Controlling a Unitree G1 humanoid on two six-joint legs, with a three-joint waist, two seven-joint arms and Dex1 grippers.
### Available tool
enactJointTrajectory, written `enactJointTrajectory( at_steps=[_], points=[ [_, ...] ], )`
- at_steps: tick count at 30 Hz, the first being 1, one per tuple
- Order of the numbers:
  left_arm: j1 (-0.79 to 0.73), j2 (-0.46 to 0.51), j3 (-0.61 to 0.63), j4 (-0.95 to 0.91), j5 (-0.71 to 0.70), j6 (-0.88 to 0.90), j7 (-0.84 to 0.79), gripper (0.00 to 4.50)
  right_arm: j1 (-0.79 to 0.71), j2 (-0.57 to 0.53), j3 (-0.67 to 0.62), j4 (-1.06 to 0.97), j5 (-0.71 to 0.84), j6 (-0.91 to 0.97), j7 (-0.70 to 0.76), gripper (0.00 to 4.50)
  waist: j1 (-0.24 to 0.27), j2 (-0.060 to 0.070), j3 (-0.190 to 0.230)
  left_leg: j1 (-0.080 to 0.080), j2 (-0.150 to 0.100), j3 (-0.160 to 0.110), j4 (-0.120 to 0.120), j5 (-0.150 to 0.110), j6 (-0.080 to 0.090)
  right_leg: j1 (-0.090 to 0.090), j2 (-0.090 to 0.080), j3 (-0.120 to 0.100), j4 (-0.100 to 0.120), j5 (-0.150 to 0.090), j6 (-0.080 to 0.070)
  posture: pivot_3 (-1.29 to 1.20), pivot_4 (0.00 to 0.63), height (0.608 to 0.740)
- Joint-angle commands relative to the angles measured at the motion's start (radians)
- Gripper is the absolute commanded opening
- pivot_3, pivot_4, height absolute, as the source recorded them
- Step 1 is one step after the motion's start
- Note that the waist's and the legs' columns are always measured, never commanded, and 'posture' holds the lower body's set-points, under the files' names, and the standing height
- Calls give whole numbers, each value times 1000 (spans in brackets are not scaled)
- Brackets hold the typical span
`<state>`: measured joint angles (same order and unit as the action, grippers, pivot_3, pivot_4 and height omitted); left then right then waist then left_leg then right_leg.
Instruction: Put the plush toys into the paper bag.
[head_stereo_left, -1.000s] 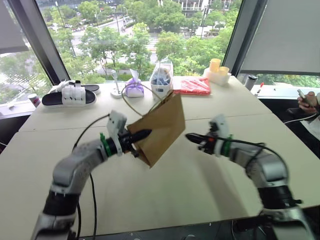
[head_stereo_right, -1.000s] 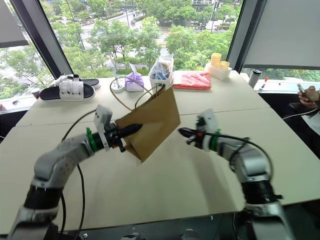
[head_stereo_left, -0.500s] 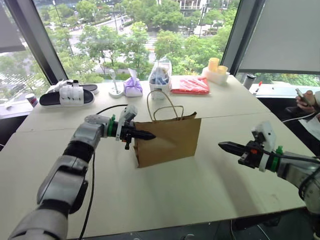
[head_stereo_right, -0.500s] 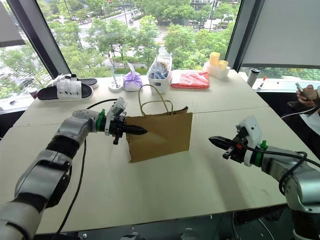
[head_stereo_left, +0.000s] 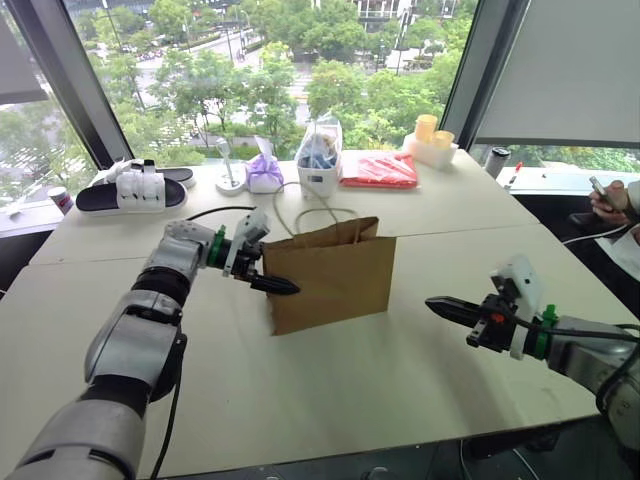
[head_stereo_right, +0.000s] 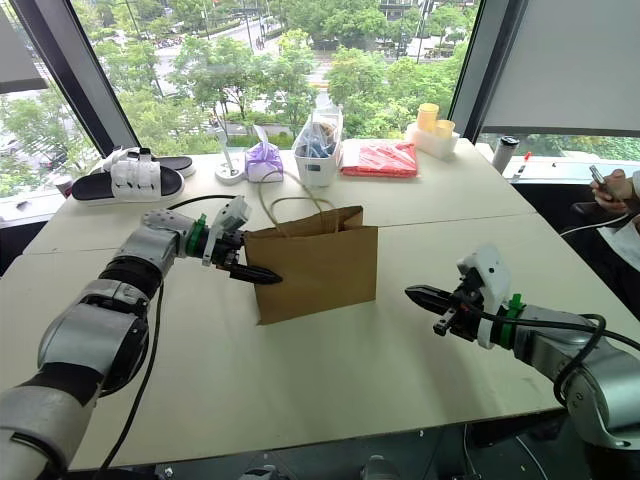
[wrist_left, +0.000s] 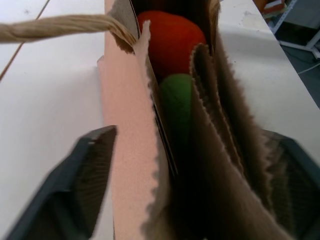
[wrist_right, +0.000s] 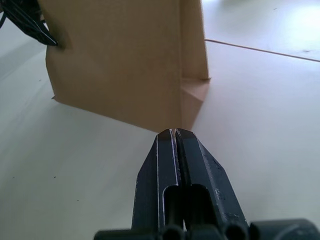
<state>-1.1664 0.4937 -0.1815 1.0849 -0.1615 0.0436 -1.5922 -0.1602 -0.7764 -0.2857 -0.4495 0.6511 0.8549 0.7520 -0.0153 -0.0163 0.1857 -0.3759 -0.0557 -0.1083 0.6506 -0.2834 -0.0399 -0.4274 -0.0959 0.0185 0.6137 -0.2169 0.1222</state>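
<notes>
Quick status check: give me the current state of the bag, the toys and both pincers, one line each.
paper bag: upright on the table, top open
orange plush toy: inside the bag
green plush toy: inside the bag, beside the orange one
left pincer: open, fingers straddling the bag's edge
right pincer: shut, empty, apart from the bag

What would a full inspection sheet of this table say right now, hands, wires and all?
Surface: pale table, seam across it.
Job's things: paper bag upright; orange plush toy and green plush toy inside.
Clutter: sandals, purple pouch, white cup, red packet, yellow cups, along the far edge.
Hands: left hand open, straddling the bag's end; right hand shut, apart from bag.
Cables: black cable along left arm.
Surroundings: windows, trees; person's hand at right.
</notes>
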Motion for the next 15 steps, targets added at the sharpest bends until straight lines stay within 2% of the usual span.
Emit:
enactJointTrajectory(
  at_steps=[1, 3, 10, 15],
  points=[
    [29, 49, 66, -123, -34, 86, 17, 4476, -43, -37, 26, 20, -12, -41, 39, 0, -1, 0, 0, 0, 0, 0, 0, 0, 0, 0, 0, 0, 0, 0, 0, 0, 150, 740],
    [88, 81, 101, -261, -74, 197, 33, 4476, -66, -60, 64, 56, -42, -76, 76, 0, -3, 0, 0, 0, 0, 0, 0, 0, 0, 0, 0, 0, 1, 0, 0, 0, 150, 740],
    [417, 223, 261, -924, -252, 590, 219, 4476, -165, -88, 167, 175, -125, -184, 162, 0, -4, 1, 1, 0, 1, -1, -1, 0, 0, -1, 0, 0, 2, 0, 0, 0, 150, 740],
    [687, 259, 407, -1334, -409, 817, 389, 4476, -215, -98, 194, 225, -146, -224, 218, 0, -2, 1, 1, 1, 1, -2, -1, 0, 0, -1, -1, 2, 2, 0, 0, 0, 150, 740]
  ],
)
